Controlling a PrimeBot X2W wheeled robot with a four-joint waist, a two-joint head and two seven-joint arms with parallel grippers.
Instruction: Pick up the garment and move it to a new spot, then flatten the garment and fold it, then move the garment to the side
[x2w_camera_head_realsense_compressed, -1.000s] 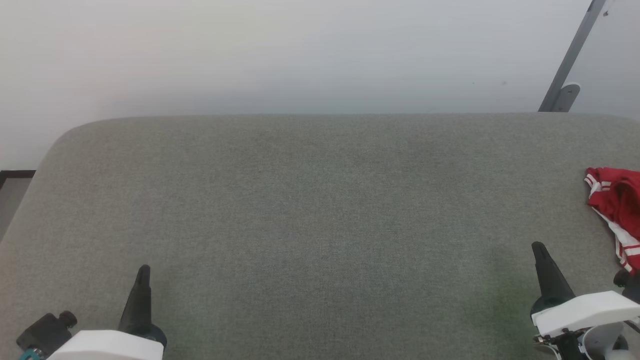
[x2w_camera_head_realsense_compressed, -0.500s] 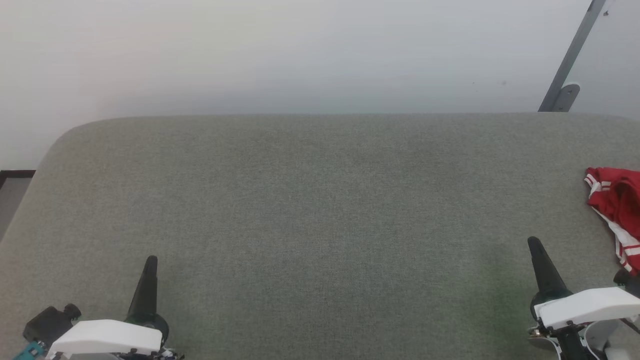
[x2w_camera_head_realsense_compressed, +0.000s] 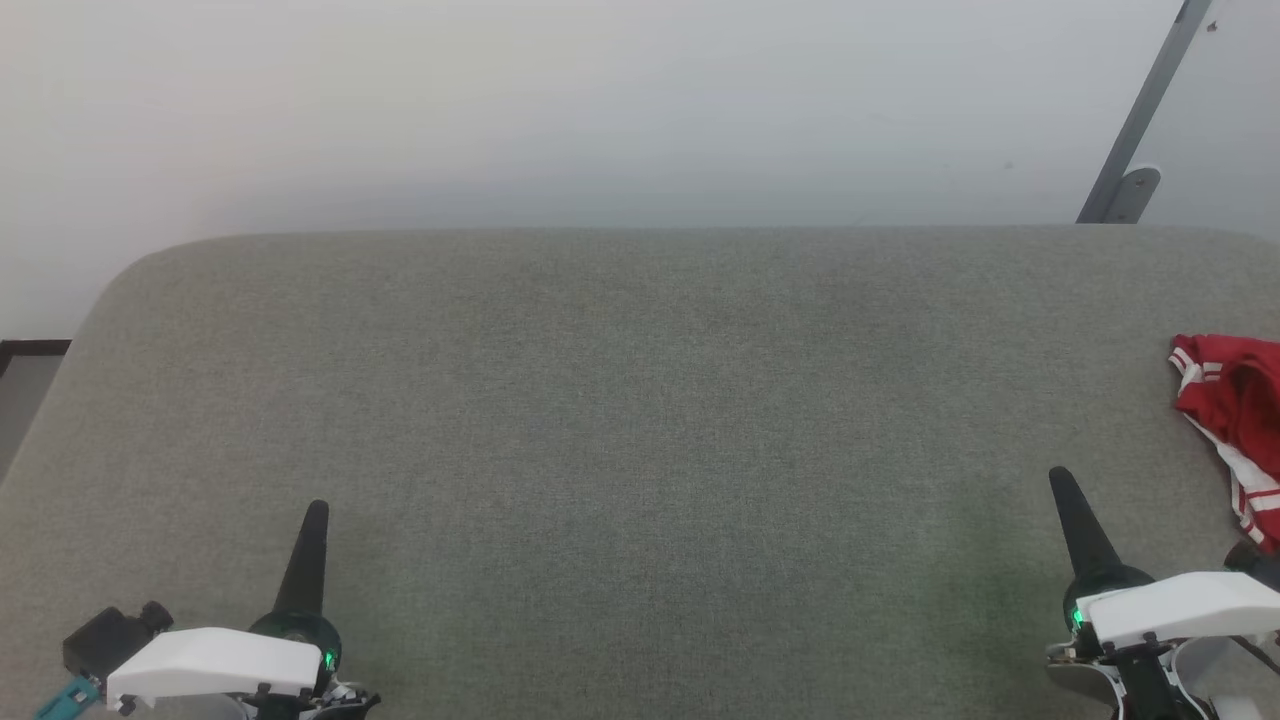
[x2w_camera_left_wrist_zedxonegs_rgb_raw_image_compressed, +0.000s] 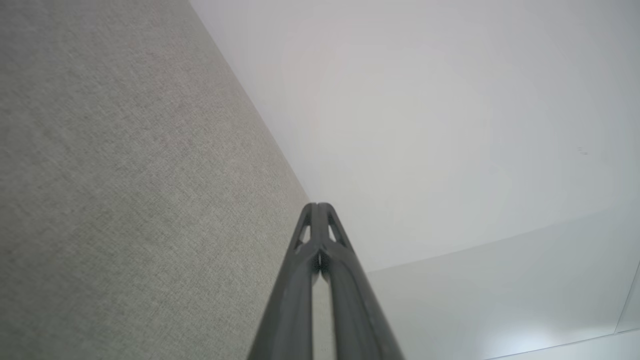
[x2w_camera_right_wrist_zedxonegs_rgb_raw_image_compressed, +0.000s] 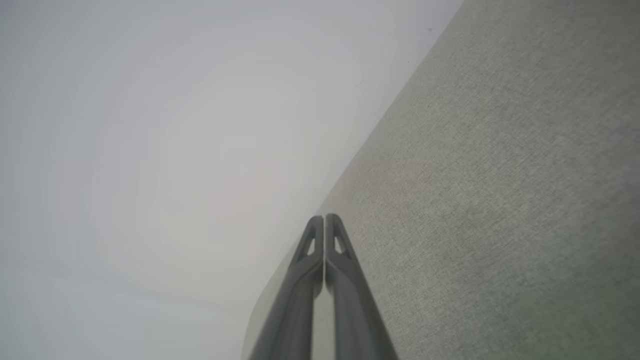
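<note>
Grey fabric-covered surface (x2w_camera_head_realsense_compressed: 640, 400) against a pale wall (x2w_camera_head_realsense_compressed: 600, 100). The red jersey (x2w_camera_head_realsense_compressed: 1235, 415), with white-and-red striped trim, lies crumpled at the right edge and is partly cut off. Both the left claw (x2w_camera_head_realsense_compressed: 317, 512) and the right claw (x2w_camera_head_realsense_compressed: 1057, 480) are closed and empty. The right one is near the jersey but not touching it.

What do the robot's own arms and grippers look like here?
The left gripper and right gripper look alike: two long, dark, tapering fingers with triangular cut-outs near the tips, a round dark base with a small green light, and a white wrist cover. A black block with a teal end sits beside the left one.
</note>
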